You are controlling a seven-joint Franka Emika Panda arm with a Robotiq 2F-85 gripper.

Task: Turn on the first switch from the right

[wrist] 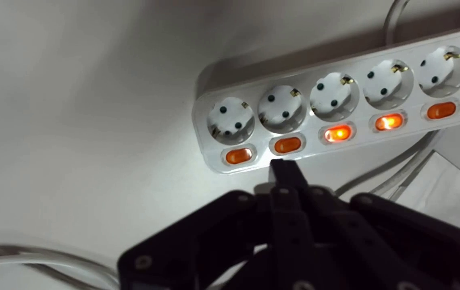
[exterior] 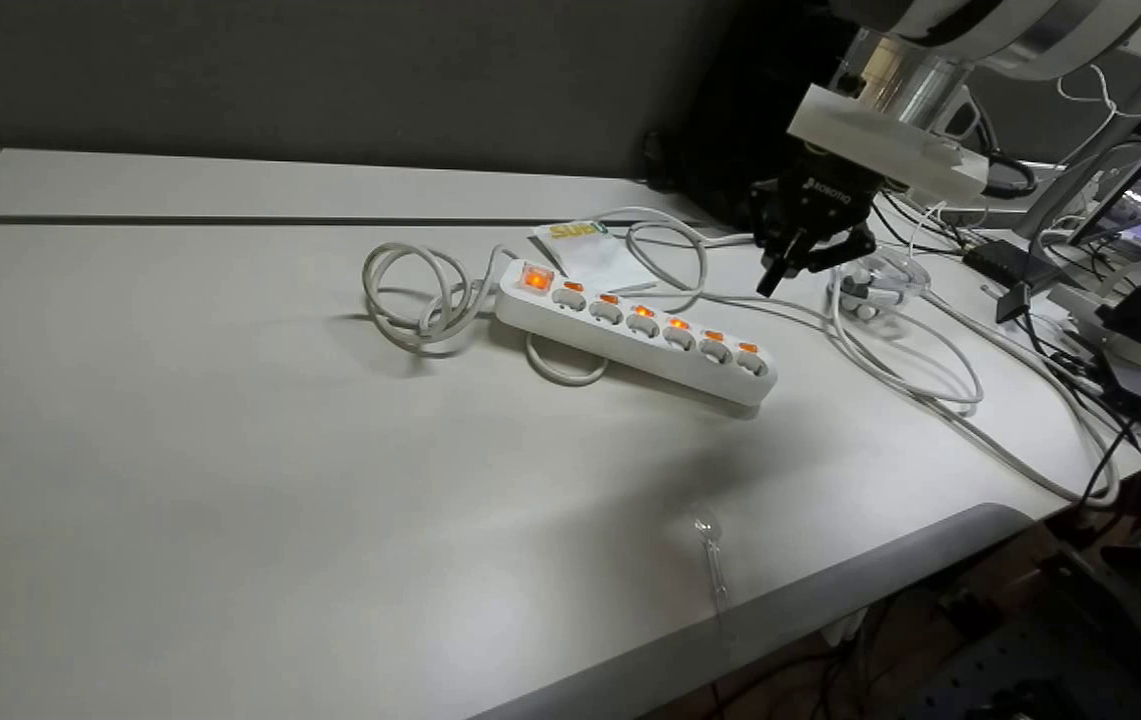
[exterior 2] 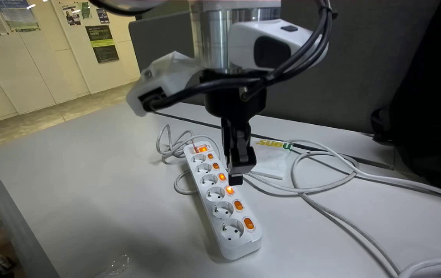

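Above the table (exterior: 230, 430), near the switch side of the power strip (exterior: 635, 340), the gripper (wrist: 284, 163) hangs with its fingers (wrist: 285, 201) clenched together, nothing between them, and a gap to the strip in both exterior views. That suits the job: paired like this, the fingers make one narrow poker. Closest to them in the wrist view lies the dark neighbouring switch (wrist: 288, 145), the easy one to hit by mistake. Just past it sits the likely target, the end switch (wrist: 238, 156), also unlit: last in the row, rightmost in an exterior view but leftmost from the wrist. So shift sideways one place toward that end, centre over the rocker, then come straight down. Which half turns it on I can't tell; compare the tilt of the lit pair (wrist: 338, 133) farther along, and don't brush those. Press gently until it glows, since a hard push at the strip's end may tip or skid it. At the far end the main switch (exterior: 536, 278) glows, so power is probably there to confirm the press. Beyond it, the coiled cord (exterior: 427, 326) looks too slack to brace anything.
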